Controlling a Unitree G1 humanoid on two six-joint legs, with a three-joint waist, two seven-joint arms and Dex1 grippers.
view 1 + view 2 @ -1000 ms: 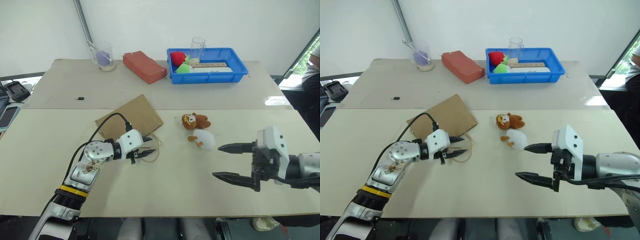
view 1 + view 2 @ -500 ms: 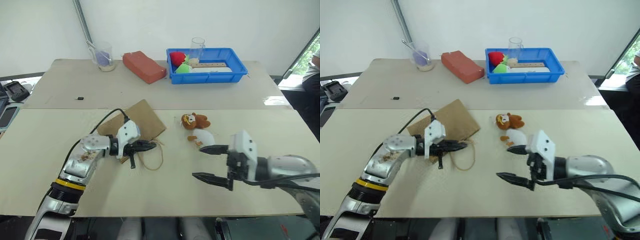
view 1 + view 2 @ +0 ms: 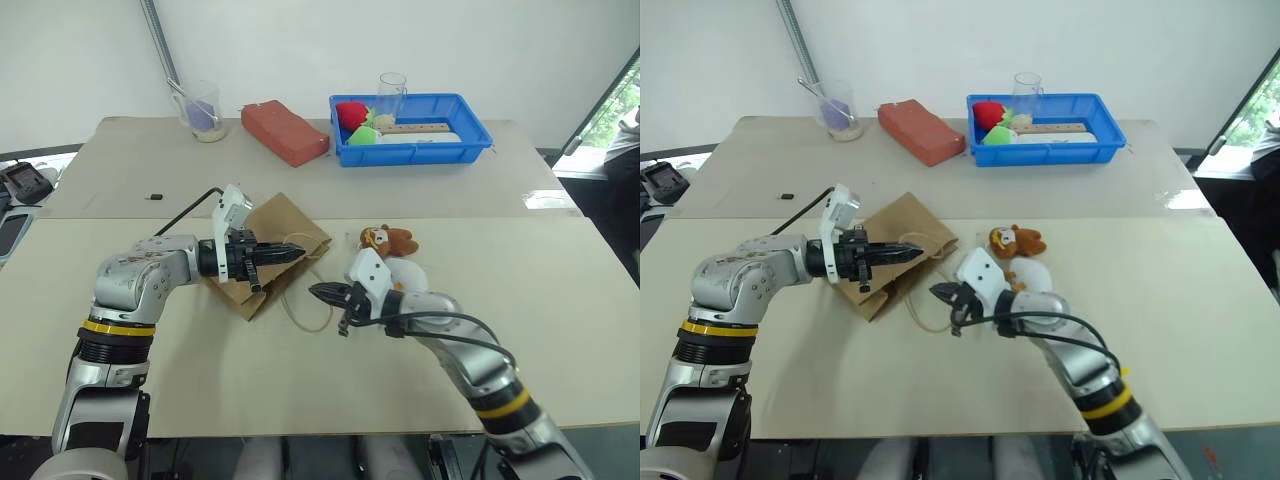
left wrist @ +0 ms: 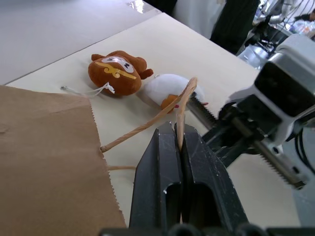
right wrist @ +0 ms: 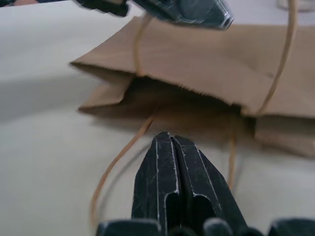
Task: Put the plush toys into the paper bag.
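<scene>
The paper bag [image 3: 262,262] lies flat near the middle of the table, its mouth toward the toys. My left gripper [image 4: 178,130] is shut on the bag's upper cord handle [image 4: 147,123] and holds it off the table, which lifts the upper side of the mouth. The right gripper [image 3: 322,294] is shut and empty, just in front of the bag mouth [image 5: 197,93], inside the lower handle loop [image 3: 305,315] lying on the table. The brown plush toy [image 3: 391,240] and the white one [image 3: 408,271] lie together behind my right wrist.
A blue bin [image 3: 415,155] at the back holds red [image 3: 352,114] and green [image 3: 366,137] balls. A red block [image 3: 284,132], a cup [image 3: 205,112] and a glass [image 3: 393,90] stand along the far table. A person sits at the right edge [image 3: 630,125].
My left gripper rose with the cord handle, lifting the bag's upper side. The right gripper swept left past the toys to the bag mouth and went from open to shut.
</scene>
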